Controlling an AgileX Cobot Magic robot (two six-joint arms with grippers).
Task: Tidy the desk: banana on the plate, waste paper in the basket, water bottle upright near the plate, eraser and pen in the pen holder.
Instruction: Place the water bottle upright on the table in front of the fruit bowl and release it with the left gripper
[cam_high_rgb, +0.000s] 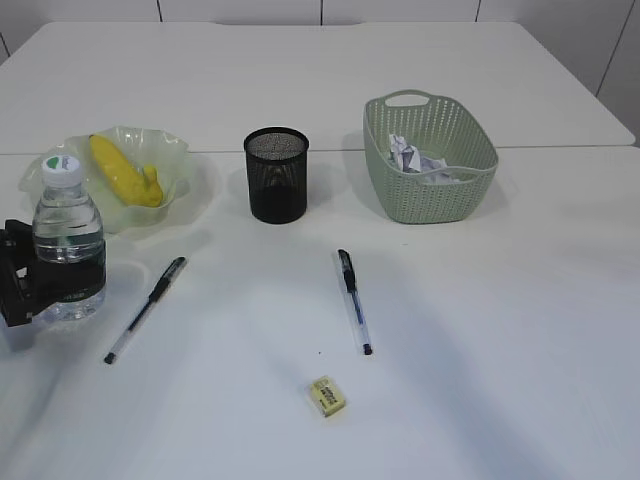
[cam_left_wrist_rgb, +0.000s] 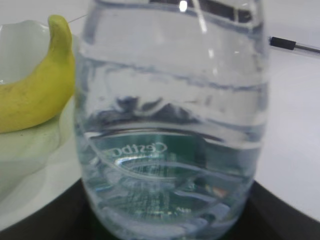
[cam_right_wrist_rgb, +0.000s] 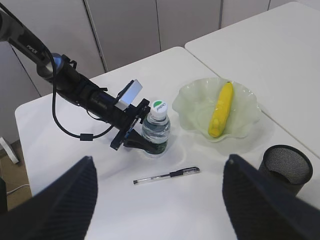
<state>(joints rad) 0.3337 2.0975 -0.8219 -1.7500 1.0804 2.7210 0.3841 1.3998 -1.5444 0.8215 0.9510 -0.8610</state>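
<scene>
The water bottle (cam_high_rgb: 68, 250) stands upright on the table just left of the pale green plate (cam_high_rgb: 180, 150), which holds the banana (cam_high_rgb: 125, 172). My left gripper (cam_high_rgb: 40, 290) has its jaws around the bottle's lower part. The bottle (cam_left_wrist_rgb: 170, 125) fills the left wrist view, and contact with the black fingers (cam_left_wrist_rgb: 45, 220) is unclear. Two pens (cam_high_rgb: 147, 308) (cam_high_rgb: 353, 300) and the yellow eraser (cam_high_rgb: 327, 396) lie on the table. The black mesh pen holder (cam_high_rgb: 276, 175) stands at the middle. Waste paper (cam_high_rgb: 415, 160) lies in the green basket (cam_high_rgb: 470, 130). My right gripper (cam_right_wrist_rgb: 160, 210) hangs open and empty high above the table.
The left arm (cam_right_wrist_rgb: 100, 105) reaches in from the table's left edge with a cable looping beside it. A seam between two tables runs behind the plate and basket. The right arm is outside the exterior view.
</scene>
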